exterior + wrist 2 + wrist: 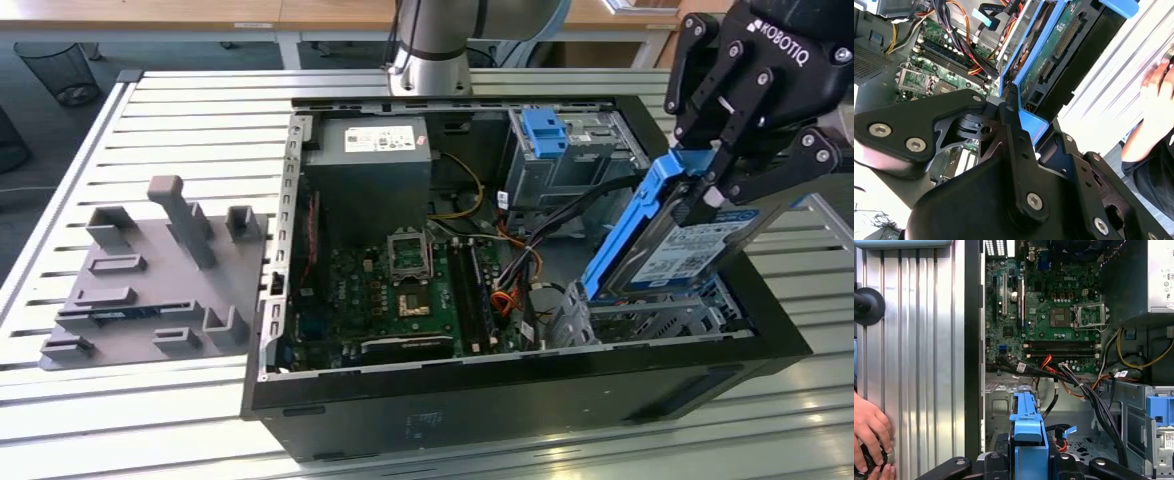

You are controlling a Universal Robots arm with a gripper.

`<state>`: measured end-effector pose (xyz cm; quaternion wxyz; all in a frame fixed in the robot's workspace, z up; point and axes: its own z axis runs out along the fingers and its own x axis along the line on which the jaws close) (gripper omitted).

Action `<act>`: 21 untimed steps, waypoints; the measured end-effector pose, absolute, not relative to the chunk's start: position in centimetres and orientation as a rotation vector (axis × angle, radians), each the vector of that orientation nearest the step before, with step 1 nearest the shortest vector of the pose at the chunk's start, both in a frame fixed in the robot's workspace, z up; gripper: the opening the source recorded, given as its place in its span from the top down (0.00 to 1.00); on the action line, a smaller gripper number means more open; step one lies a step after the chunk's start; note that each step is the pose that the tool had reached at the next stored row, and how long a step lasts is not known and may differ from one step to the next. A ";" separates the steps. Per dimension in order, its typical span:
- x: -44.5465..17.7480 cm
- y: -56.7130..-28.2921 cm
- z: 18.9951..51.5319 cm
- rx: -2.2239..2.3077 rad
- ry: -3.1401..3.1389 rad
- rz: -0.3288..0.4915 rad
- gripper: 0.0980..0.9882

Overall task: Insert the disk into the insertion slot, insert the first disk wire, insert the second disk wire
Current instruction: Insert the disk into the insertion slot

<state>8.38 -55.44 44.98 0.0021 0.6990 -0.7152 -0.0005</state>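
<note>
Exterior view, disk: the disk [687, 250] stands almost upright, tilted a little, at the exterior view's right, inside the open computer case [507, 410] on the slatted desk [160, 130].
Exterior view, slot: the insertion slot [654, 320] lies directly under the disk. The disk's lower end is at the slot's mouth, and I cannot tell whether they touch.
Exterior view, end effector: the end effector [721, 190] is clamped on the disk's upper end, holding it by the blue frame [627, 235].
Handling (judgement): the disk is probably stiff, dense for its size and sensitive to knocks. The frame's edges look like the safe place to grip, since the plastic gives a little and is not slippery.
Second wrist view, disk: the bare circuit board [1059, 50] on the disk's underside is exposed, so it is no place to press.
Second wrist view, end effector: the end effector [1021, 120] is closed narrow on the frame end, with nothing else in its grip.
First wrist view, disk: the frame's edge [1026, 435] points into the case toward the silver cage [996, 400], with the cables [1089, 395] close beside it.
First wrist view, bystander: a person's hand [869, 435] rests on the desk, well apart from the disk.
</note>
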 end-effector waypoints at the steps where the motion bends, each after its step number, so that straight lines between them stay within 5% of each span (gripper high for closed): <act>1: 8.4 -55.4 44.9 2.193 -2.244 -0.002 0.70; 21: 8.4 -55.2 44.0 2.190 -2.247 -0.002 0.70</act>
